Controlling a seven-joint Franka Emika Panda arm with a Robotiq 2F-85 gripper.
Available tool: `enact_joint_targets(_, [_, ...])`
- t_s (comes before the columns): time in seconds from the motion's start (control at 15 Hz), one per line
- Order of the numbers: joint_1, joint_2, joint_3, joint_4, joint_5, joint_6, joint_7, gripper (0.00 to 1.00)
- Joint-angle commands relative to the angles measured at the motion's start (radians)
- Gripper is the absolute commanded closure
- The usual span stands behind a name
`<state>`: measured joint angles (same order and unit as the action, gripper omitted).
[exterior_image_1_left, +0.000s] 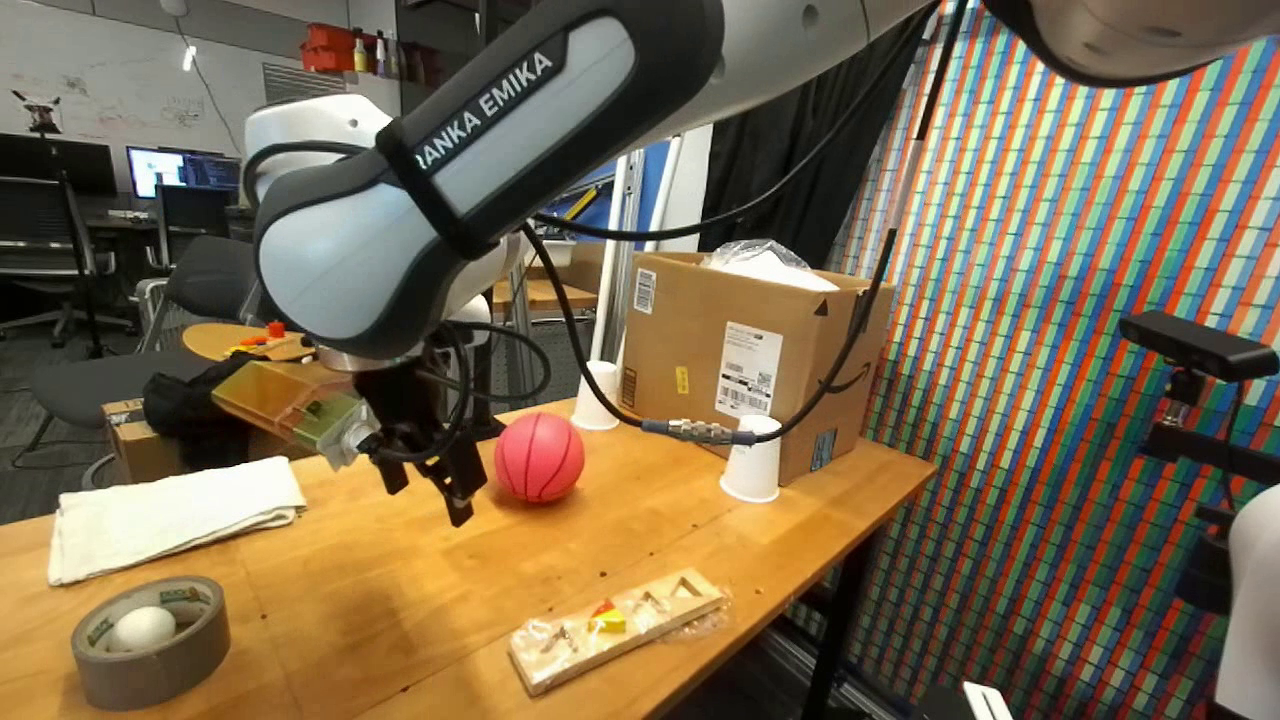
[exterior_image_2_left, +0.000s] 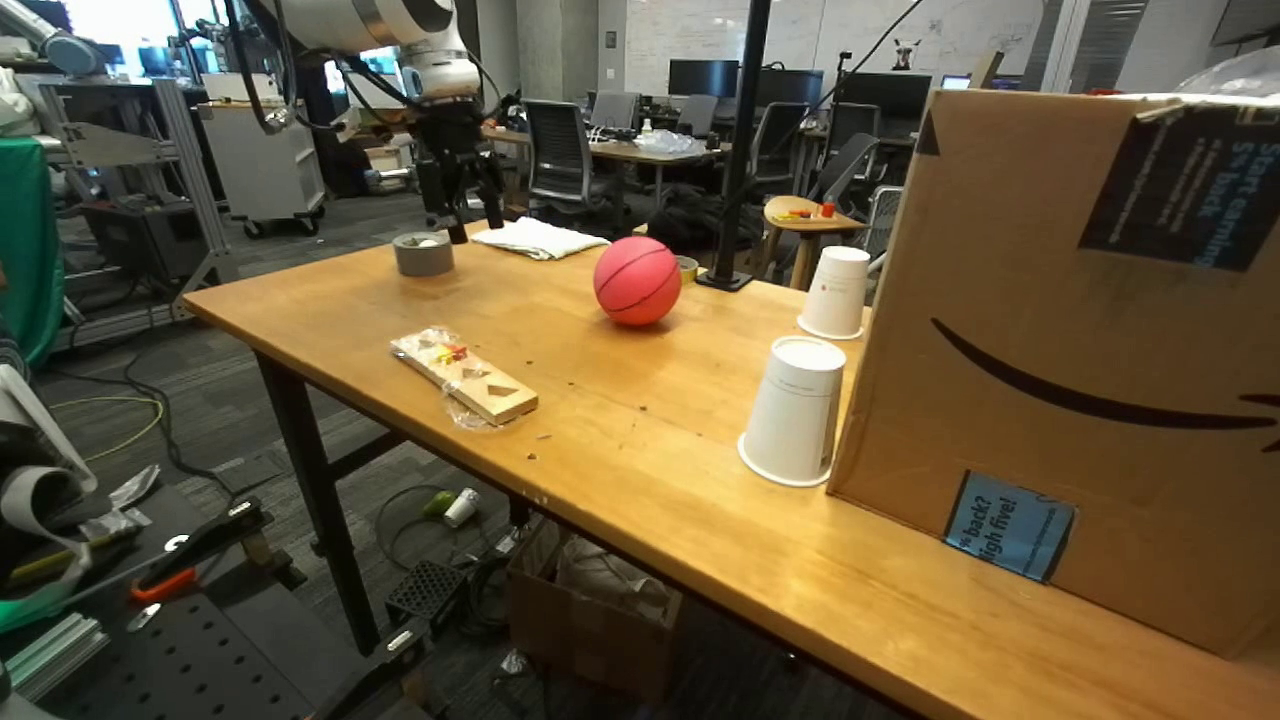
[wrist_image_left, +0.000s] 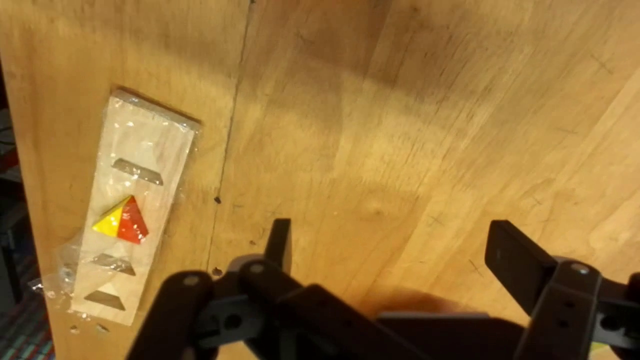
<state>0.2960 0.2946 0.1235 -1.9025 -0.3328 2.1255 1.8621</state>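
Note:
My gripper (wrist_image_left: 390, 227) is open and empty, with its fingers wide apart above the bare wooden tabletop (wrist_image_left: 380, 150). It also shows in both exterior views (exterior_image_1_left: 428, 500) (exterior_image_2_left: 476, 230), pointing down and touching nothing. A pink ball (exterior_image_1_left: 540, 457) (exterior_image_2_left: 637, 281) with dark lines rests on the table beside it. A pale wooden board (wrist_image_left: 150, 135) (exterior_image_1_left: 575, 652) (exterior_image_2_left: 500, 396) with shaped recesses and clear plastic wrap lies near the table edge. A yellow and red piece (wrist_image_left: 122, 221) (exterior_image_1_left: 607, 617) (exterior_image_2_left: 450, 353) sits on the board. A white folded cloth (exterior_image_1_left: 175, 515) (exterior_image_2_left: 540, 238) lies flat.
A grey tape roll (exterior_image_1_left: 150, 672) (exterior_image_2_left: 424, 260) holds a white ball (exterior_image_1_left: 143, 628) inside its ring. Two white upside-down cups (exterior_image_1_left: 597, 395) (exterior_image_1_left: 752, 460) stand by a large cardboard box (exterior_image_1_left: 680, 330) (exterior_image_2_left: 1000, 300). A black pole (exterior_image_2_left: 738, 180) stands behind the pink ball.

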Motion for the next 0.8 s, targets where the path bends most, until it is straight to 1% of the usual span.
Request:
enact_joint_targets(0.0, [-0.033, 0.01, -0.014, 0.013, 0.095, 0.001, -0.008, 0.0])
enact_joint_targets(0.27, [-0.059, 0.014, -0.017, -0.002, 0.18, 0.045, -0.021, 0.0])
enact_joint_targets(0.73, [-0.056, 0.053, 0.002, 0.024, 0.296, 0.138, -0.069, 0.0])
